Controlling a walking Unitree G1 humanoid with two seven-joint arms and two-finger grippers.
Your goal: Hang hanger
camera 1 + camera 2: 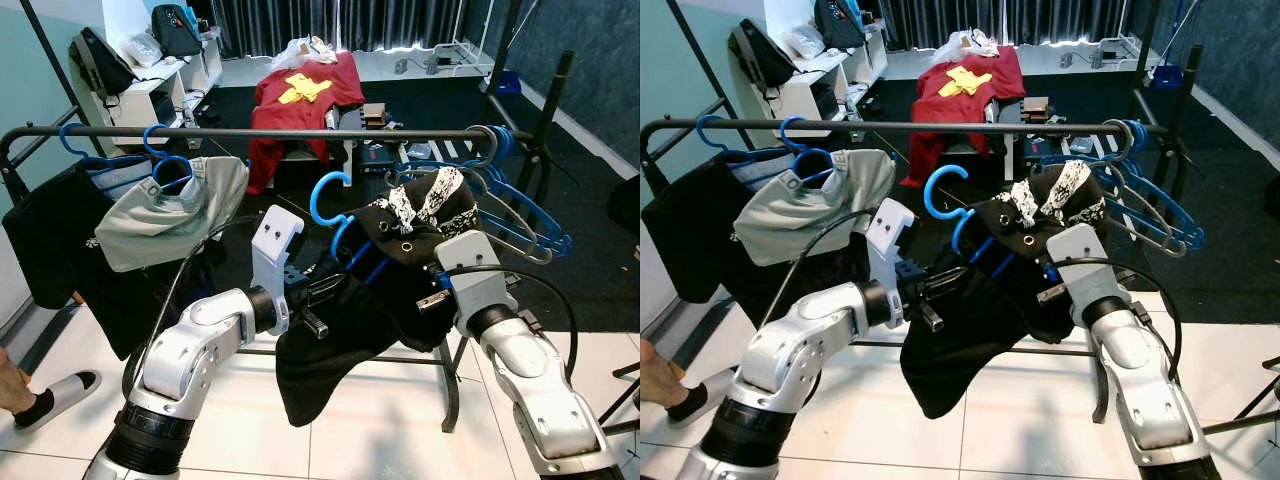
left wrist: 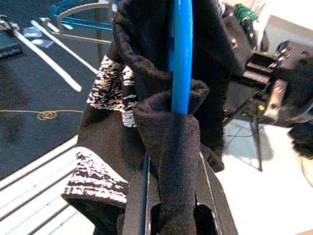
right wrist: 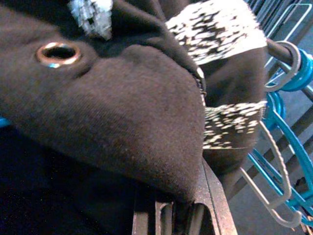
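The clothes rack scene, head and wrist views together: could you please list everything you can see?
Black metal rail: one, across the scene.
Blue plastic hanger carrying a black hooded garment: one, below the rail, hook not yet on it.
Grey shirt: one, on a blue hanger, rail's left part.
Dark garment: one, far left on the rail.
Empty hangers: several, blue and grey, rail's right end.
Red shirt: one, yellow print, draped behind.
White shelf: one, back left, bags on it.
Person's foot: one, bottom left floor.
Left gripper: on the black garment.
Right gripper: at the garment's hood.
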